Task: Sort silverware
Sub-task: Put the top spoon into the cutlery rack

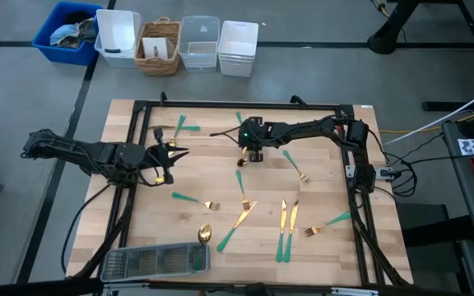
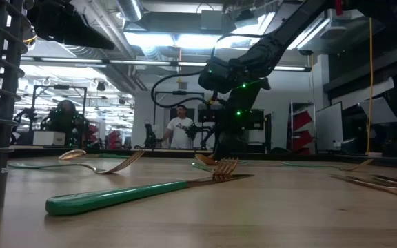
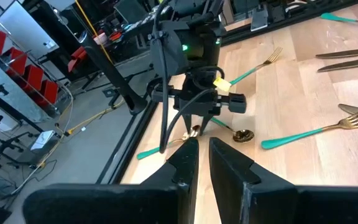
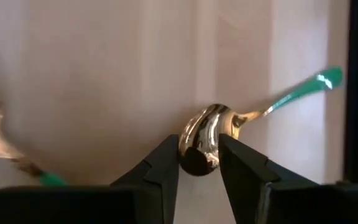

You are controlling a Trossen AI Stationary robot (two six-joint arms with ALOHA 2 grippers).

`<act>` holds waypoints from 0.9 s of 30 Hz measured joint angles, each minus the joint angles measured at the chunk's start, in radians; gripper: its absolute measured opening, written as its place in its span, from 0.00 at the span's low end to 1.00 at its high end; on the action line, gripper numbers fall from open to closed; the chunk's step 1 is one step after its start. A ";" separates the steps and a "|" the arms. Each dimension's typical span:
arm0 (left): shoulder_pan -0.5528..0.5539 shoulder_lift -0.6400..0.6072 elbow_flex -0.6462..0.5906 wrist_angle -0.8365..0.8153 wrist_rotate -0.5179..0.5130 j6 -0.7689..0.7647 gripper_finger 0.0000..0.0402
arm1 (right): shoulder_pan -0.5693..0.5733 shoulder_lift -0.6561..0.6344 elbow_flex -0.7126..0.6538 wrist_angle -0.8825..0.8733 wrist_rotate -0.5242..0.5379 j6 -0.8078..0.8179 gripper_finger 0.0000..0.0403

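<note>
Gold-headed, teal-handled silverware lies scattered flat on the wooden table (image 1: 220,177): forks (image 1: 194,201), knives (image 1: 284,224) and spoons (image 1: 205,233). My right gripper (image 1: 249,153) points down near the table's far middle, closing on one spoon's bowl (image 4: 205,134). That spoon's teal handle (image 1: 239,118) runs toward the far edge. A second spoon (image 3: 241,135) lies just beside it on the near side. My left gripper (image 1: 174,154) hovers left of centre, its fingers (image 3: 188,155) a narrow gap apart and holding nothing. It faces the right gripper (image 3: 199,121). My right gripper is closing on the spoon's gold bowl (image 4: 197,146) with its two fingertips (image 4: 166,163), coming from above and pointing down. The fingers are at the bowl's two long sides. The handle (image 4: 309,87) sticks out level toward the far edge. Whether the spoon is off the wood I cannot tell.
A grey mesh tray (image 1: 155,261) sits at the near-left corner. A black frame (image 1: 245,105) borders the table. Bins and a basket (image 1: 159,45) stand on the floor beyond the far edge. A person (image 2: 180,131) stands far back in the room.
</note>
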 joint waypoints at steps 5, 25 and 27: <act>0.000 0.000 0.000 0.000 0.000 0.000 0.08 | -0.015 0.001 0.000 -0.006 -0.019 0.000 0.11; 0.000 0.000 0.000 -0.003 0.000 -0.102 0.08 | 0.064 -0.193 0.056 -0.232 -0.323 0.165 0.01; 0.000 0.000 0.001 -0.003 0.000 -0.120 0.08 | 0.085 -0.224 0.107 -0.316 -0.396 0.199 0.02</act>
